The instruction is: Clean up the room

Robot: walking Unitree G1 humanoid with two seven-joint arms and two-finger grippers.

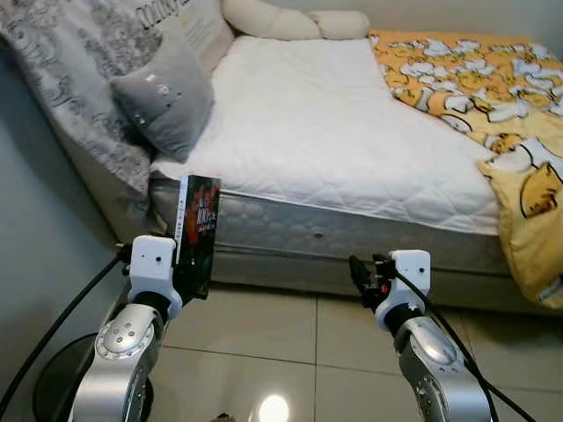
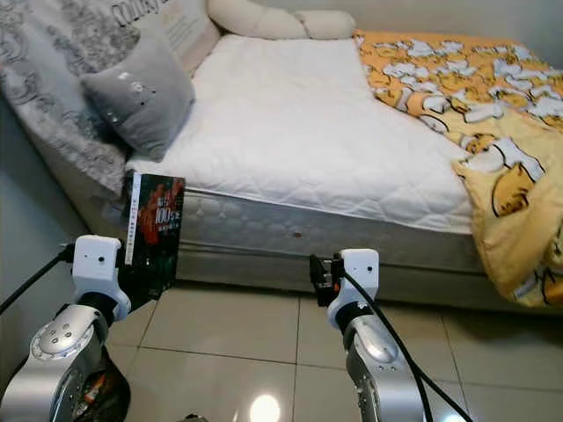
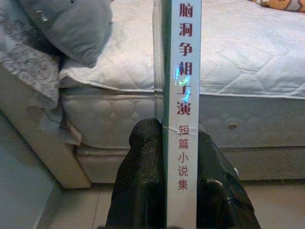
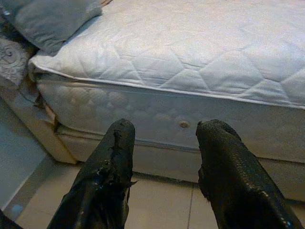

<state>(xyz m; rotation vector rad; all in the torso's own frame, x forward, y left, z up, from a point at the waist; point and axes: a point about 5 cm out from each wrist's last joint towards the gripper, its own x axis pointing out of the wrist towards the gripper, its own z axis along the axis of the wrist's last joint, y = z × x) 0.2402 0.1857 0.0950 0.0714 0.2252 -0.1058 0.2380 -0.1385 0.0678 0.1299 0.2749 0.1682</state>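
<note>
Quick count from where I'm standing: one bed with a white quilted mattress, and one yellow duvet with a cartoon print thrown over its right side. One grey square cushion sits at the near left corner. Far end has two cream pillows, a long one and a smaller one just right of it. One patterned grey blanket hangs along the left. One book, dark cover, upright. Two robot arms, so two grippers: left gripper and right gripper. Tiled floor everywhere.

White quilted mattress; grey pillow; orange duck-patterned blanket; dark-covered book.
</note>
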